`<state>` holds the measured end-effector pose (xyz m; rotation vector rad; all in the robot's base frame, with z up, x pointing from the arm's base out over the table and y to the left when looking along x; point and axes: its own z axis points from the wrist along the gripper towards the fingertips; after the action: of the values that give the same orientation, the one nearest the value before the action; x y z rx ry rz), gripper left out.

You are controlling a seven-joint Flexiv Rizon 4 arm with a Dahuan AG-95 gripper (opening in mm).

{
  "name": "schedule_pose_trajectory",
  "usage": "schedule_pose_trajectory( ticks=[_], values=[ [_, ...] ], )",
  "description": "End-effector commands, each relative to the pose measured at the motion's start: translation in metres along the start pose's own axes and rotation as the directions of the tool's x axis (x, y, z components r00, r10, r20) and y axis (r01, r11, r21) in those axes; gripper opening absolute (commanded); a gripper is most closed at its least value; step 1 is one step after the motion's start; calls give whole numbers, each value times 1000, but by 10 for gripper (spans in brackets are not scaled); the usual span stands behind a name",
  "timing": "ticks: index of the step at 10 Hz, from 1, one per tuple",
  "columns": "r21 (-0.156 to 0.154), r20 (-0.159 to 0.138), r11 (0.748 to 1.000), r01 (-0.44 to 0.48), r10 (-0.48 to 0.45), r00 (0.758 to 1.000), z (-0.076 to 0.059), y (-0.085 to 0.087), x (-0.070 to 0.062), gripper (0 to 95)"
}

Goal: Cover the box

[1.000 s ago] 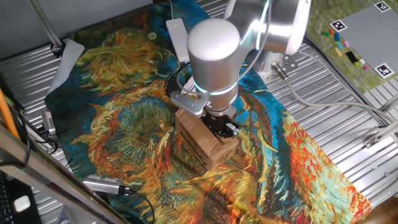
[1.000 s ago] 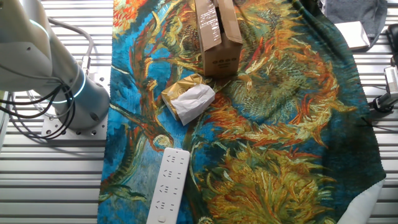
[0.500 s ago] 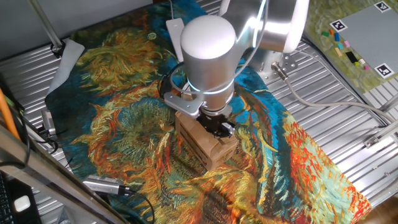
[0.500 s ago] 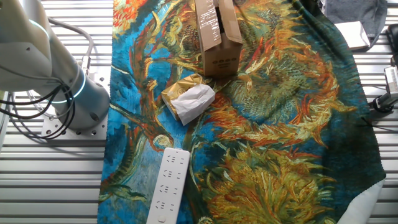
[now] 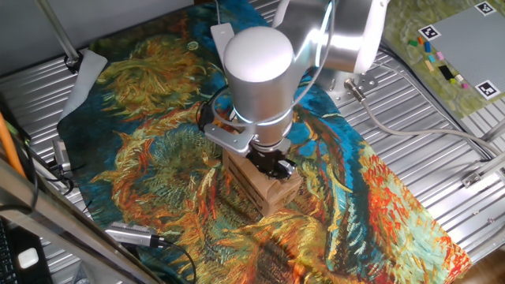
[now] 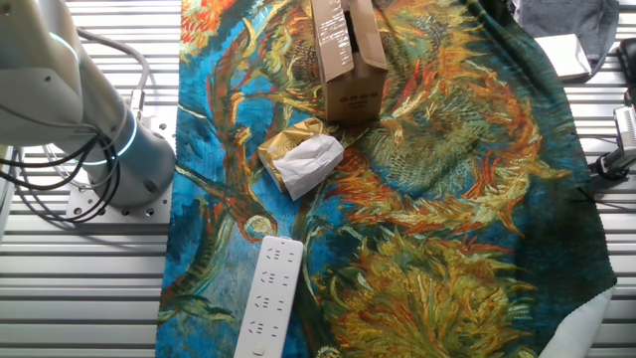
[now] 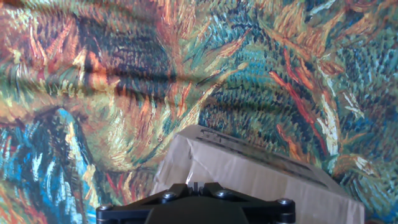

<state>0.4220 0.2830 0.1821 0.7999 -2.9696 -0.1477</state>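
The gripper [image 5: 271, 163] hovers right over the box [image 5: 264, 188], clear of its upper face, with the big silver wrist of the arm [image 5: 259, 75] directly above it. Its jaws are together, though the wrist hides them from one fixed camera; the hand camera shows them along with the black base of the gripper [image 7: 205, 205] at the bottom edge.

The box stands on the painted cloth [image 5: 158, 150], directly beneath the gripper. In the hand camera its brown top [image 7: 249, 171] lies flat just ahead of the gripper base, a strip of clear tape running along it, and the cloth [image 7: 124, 74] spreads out beyond. From the other fixed camera the box [image 6: 346, 55] shows at the top edge, printed on one side, its top cut off by the frame.

Just beside the box, on the side toward the arm's base [image 6: 109, 164], lies a wad of white paper [image 6: 308, 162] on a small brown scrap. Farther off on that side a white power strip [image 6: 268, 296] rests at the edge of the cloth, well apart from the gripper.
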Motion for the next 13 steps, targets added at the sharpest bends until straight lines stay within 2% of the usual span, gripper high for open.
schedule_pose_trajectory(
  ticks=[1,8,13],
  values=[
    [-1,3,1000,0,0,1000,4,3,2,0],
    [6,16,1000,2,-2,1000,22,9,-2,0],
    [4,9,999,32,-32,999,21,10,1,0]
  ],
)
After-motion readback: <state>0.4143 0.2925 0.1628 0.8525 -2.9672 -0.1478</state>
